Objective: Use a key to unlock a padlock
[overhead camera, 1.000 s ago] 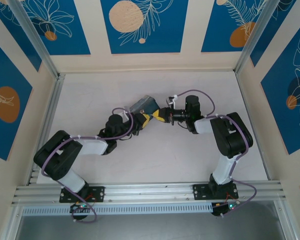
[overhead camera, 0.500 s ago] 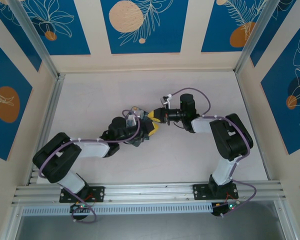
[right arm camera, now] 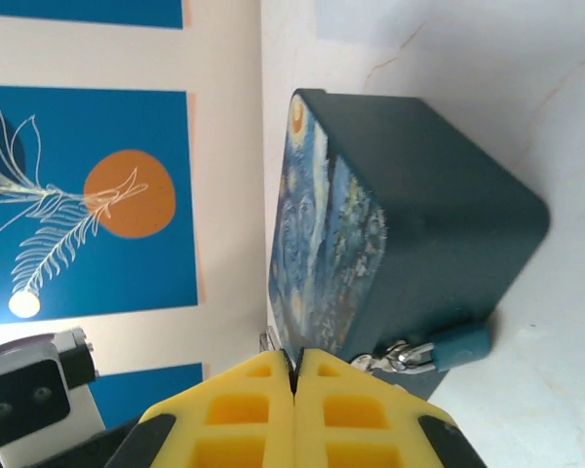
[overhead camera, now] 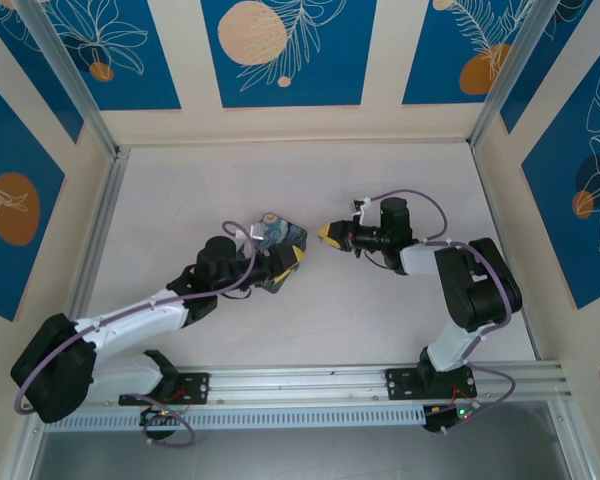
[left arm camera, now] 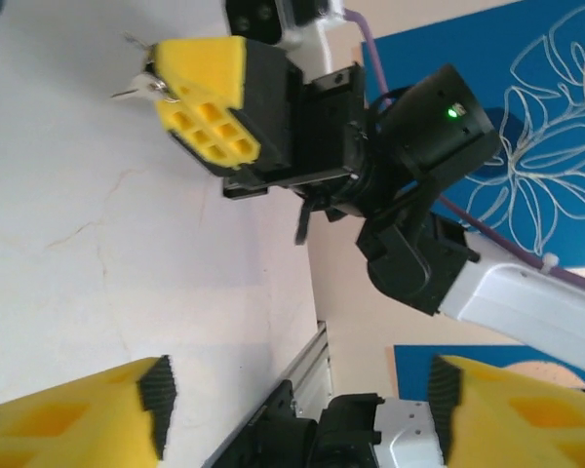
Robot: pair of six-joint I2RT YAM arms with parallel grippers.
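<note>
Right gripper (right arm camera: 294,378) is pinched tight on the key (left arm camera: 136,88). The padlock (right arm camera: 460,345) is near its 3 o'clock, hanging on the box (right arm camera: 409,195). Left gripper (left arm camera: 300,405) is spread wide and empty, at the box's 6 o'clock in the top view.

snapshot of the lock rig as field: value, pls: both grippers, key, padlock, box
left gripper: open, nothing between its fingers
right gripper: shut on the key, which sticks out past the tips
padlock: hangs at the box's lower front edge, no key in it
shackle state: cannot tell whether locked
box: on the table, printed side up
</note>
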